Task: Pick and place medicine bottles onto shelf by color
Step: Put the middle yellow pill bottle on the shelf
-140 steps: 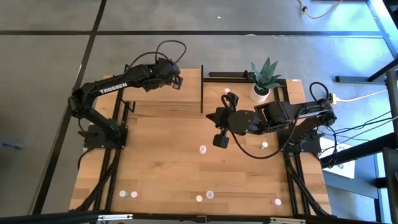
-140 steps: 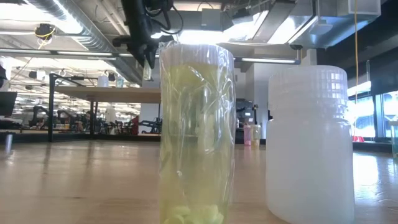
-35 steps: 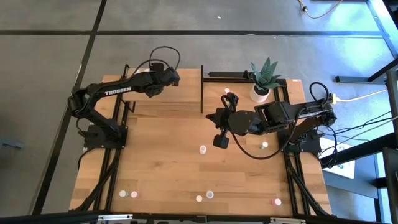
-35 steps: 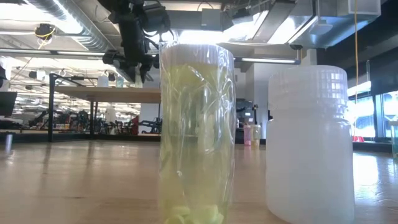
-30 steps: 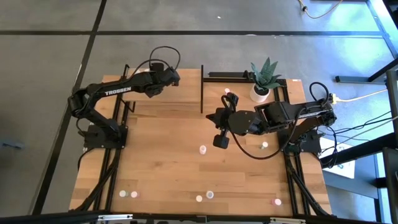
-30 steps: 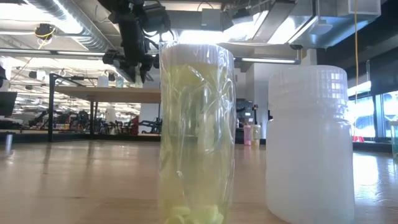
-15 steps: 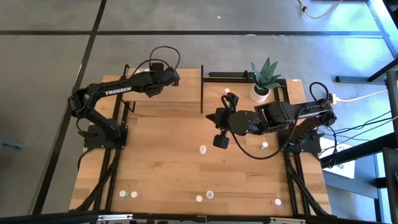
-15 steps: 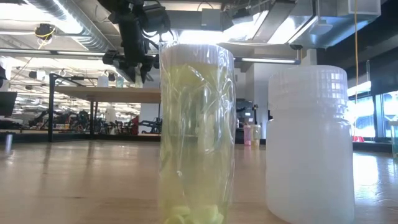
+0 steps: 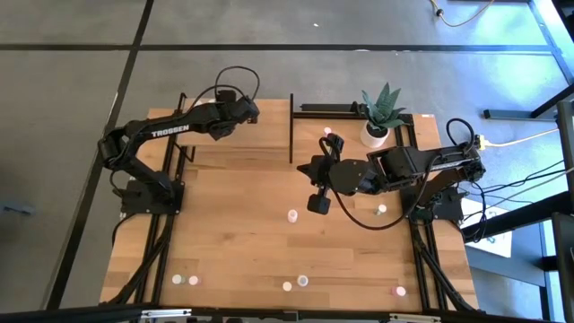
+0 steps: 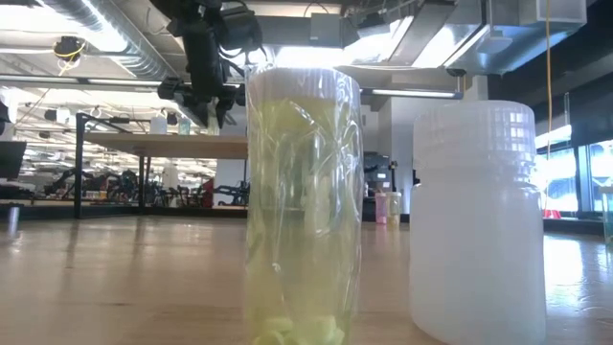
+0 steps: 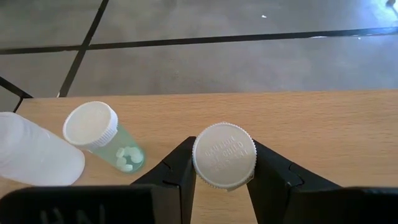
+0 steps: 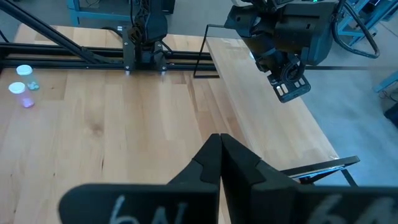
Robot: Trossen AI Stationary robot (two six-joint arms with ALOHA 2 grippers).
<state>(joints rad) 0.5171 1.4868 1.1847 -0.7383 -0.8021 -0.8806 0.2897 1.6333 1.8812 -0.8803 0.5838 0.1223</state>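
Note:
My left gripper (image 9: 247, 112) hangs over the left part of the shelf (image 9: 273, 121), shut on a white-capped medicine bottle (image 11: 224, 155). On the shelf beside it stand a green-tinted bottle (image 11: 102, 134) with a white cap and a frosted white bottle (image 11: 31, 158). My right gripper (image 9: 317, 203) is shut on nothing, held above the middle of the table. A pink-topped bottle (image 9: 327, 132) stands on the table, right of the shelf. Loose bottles (image 9: 292, 215) (image 9: 381, 210) stand on the tabletop. My left gripper pinches the bottle between its two fingers (image 11: 180, 171), one on each side of the ribbed cap (image 11: 199, 163). The fingers slant down toward the table's far edge. The cap faces the wrist camera and hides the body. Whether the bottle's bottom touches the shelf cannot be told.
Several small bottles (image 9: 193, 281) (image 9: 302, 280) (image 9: 398, 290) stand along the table's near edge. Two of them, a green one (image 10: 304, 206) and a white one (image 10: 477, 220), fill the low view. A potted plant (image 9: 378, 121) stands at the table's far right. Black posts (image 9: 291, 130) frame the shelf.

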